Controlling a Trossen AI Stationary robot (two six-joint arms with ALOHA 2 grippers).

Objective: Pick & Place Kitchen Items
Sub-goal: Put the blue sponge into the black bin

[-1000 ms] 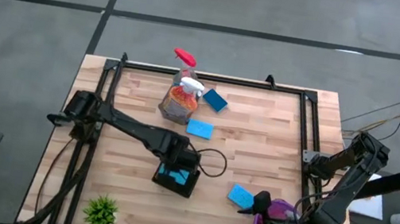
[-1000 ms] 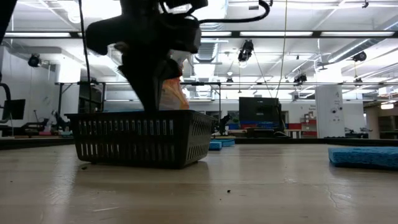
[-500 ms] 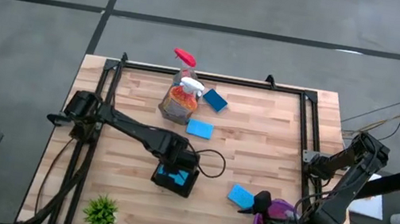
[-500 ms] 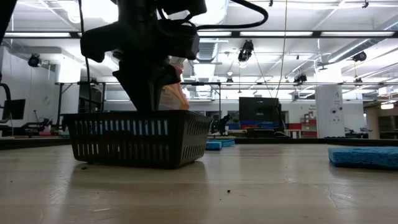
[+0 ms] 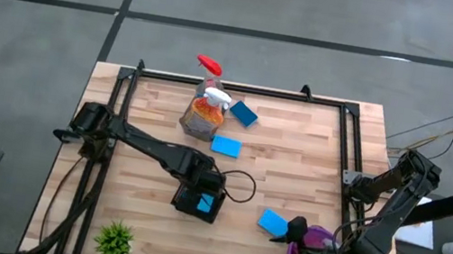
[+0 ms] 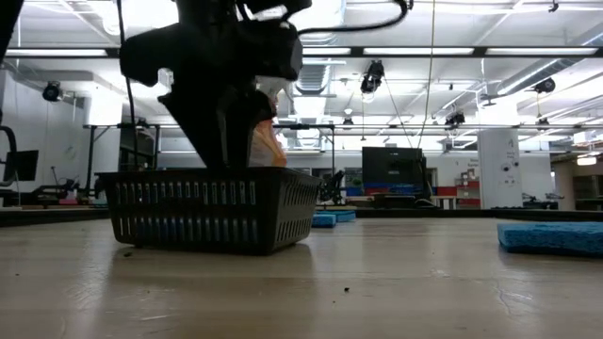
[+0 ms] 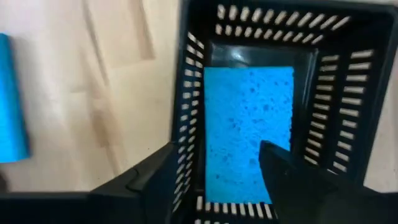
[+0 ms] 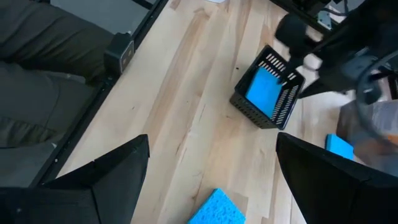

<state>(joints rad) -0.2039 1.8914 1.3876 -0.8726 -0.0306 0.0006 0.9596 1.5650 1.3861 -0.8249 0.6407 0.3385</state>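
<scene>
Compared with the earlier high view, little has shifted: the left arm has drawn slightly back over the black basket (image 5: 199, 203), and the low view shows its wrist re-angled above the basket rim.

A blue sponge (image 7: 249, 130) lies flat on the basket floor, clear of both fingers. The basket stands near the middle of the counter (image 5: 292, 174), slightly toward the near edge. The left claw (image 7: 214, 171) hangs directly above it with its fingers spread apart and nothing between them.

Judged handling: the sponge should be light, soft and compressible with a rough, non-slip surface; it is best pinched across its short sides.

Three more blue sponges remain on the counter: one (image 5: 273, 223) right of the basket, one (image 5: 226, 146) beyond it, and one (image 5: 244, 113) farther off beside the orange spray bottle (image 5: 203, 116). The clear spray bottle (image 5: 209, 67) stands at the far edge. A magenta cloth (image 5: 315, 239) lies at the near right, close to the right arm.

The right claw (image 8: 211, 186) waits at the near right corner, fingers wide apart and empty.

View differences: the left wrist view best shows the sponge resting on the basket floor. The low view shows the basket's slatted wall and hides the contents. The right wrist view shows a person's dark-trousered legs beside the counter, absent elsewhere. A small green plant (image 5: 115, 240) appears only from above.
</scene>
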